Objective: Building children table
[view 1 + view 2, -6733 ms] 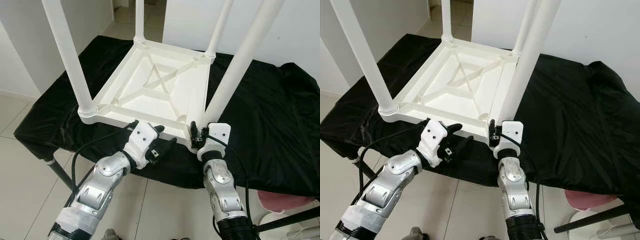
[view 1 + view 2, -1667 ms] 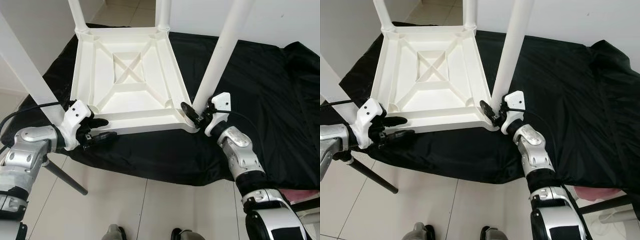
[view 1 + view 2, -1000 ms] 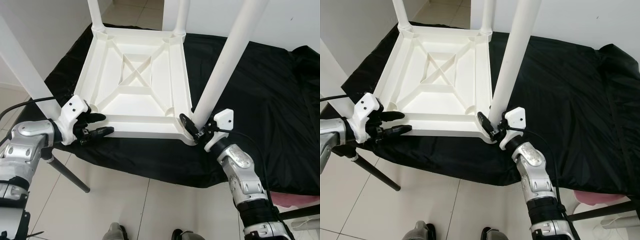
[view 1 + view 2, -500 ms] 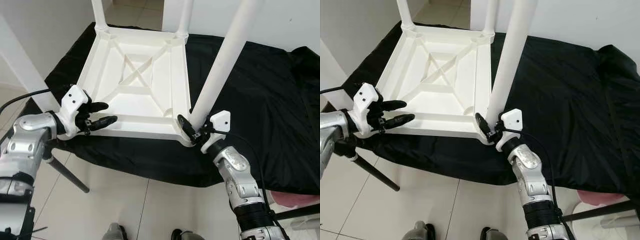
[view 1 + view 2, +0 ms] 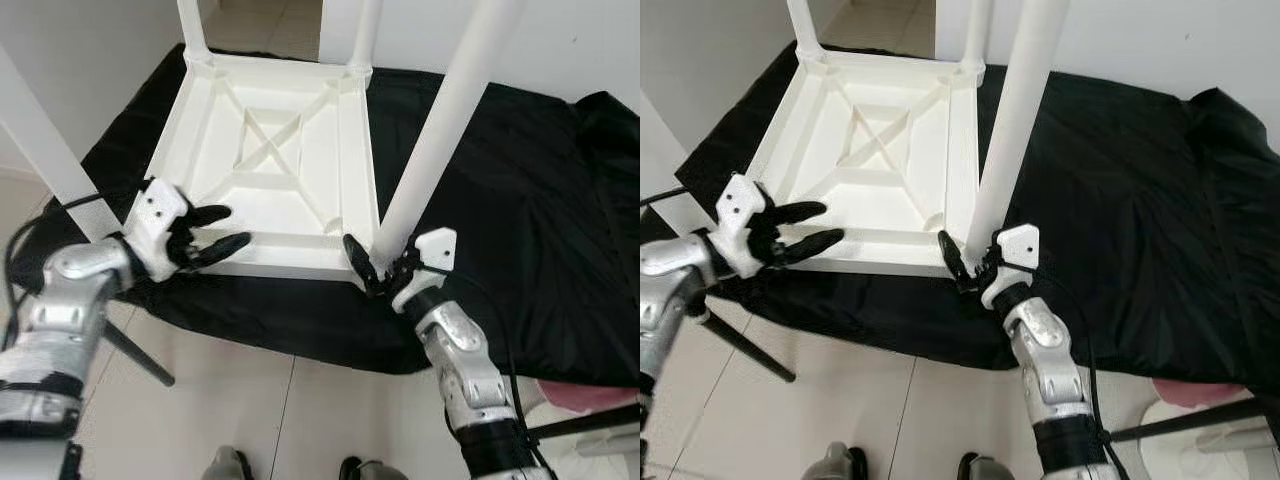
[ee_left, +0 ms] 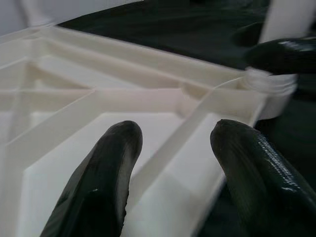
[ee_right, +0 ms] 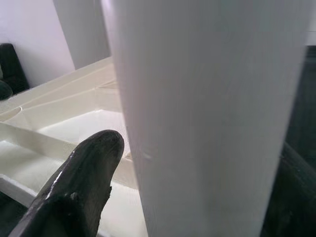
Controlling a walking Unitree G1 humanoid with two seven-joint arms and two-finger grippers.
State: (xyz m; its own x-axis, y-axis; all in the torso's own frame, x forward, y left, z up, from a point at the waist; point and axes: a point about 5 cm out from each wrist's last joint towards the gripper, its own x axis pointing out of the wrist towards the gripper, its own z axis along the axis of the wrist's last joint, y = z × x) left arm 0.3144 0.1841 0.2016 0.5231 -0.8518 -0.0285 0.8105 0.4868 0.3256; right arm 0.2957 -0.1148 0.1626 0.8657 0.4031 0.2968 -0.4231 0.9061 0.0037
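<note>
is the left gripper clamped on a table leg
No, the left gripper is open, its fingers spread over the near edge of the upturned table.

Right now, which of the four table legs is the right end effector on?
The near-right leg. The right end effector straddles its base at the table's near-right corner; the other three legs have no end effector on them.

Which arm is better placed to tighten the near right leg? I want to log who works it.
Right. The right gripper has its fingers around the base of the near right leg. The left gripper is open at the table's near left rim, away from that leg.
</note>
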